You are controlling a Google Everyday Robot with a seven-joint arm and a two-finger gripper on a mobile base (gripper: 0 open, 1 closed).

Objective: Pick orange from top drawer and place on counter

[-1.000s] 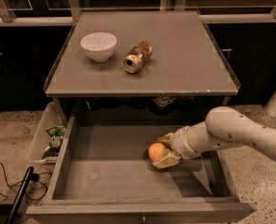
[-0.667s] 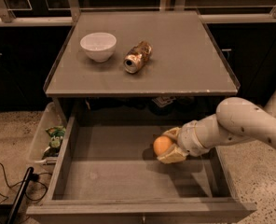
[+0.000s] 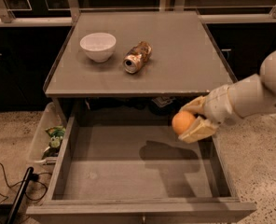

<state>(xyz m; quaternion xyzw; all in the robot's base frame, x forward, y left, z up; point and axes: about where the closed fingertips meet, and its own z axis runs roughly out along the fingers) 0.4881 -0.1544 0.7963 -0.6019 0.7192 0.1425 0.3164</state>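
Observation:
The orange is a small smooth sphere held between the tan fingers of my gripper. The gripper reaches in from the right on a white arm and holds the orange in the air above the right side of the open top drawer, just below the front edge of the counter. The orange's shadow falls on the drawer's grey floor. The drawer is pulled fully out and holds nothing else that I can see.
A white bowl and a dented gold-brown can lying on its side sit on the left half of the counter. A clear plastic bin with green items stands left of the drawer. A black cable lies on the floor at lower left.
The gripper has lifted the orange off the drawer floor and carried it up and to the right, to just below the counter's front edge.

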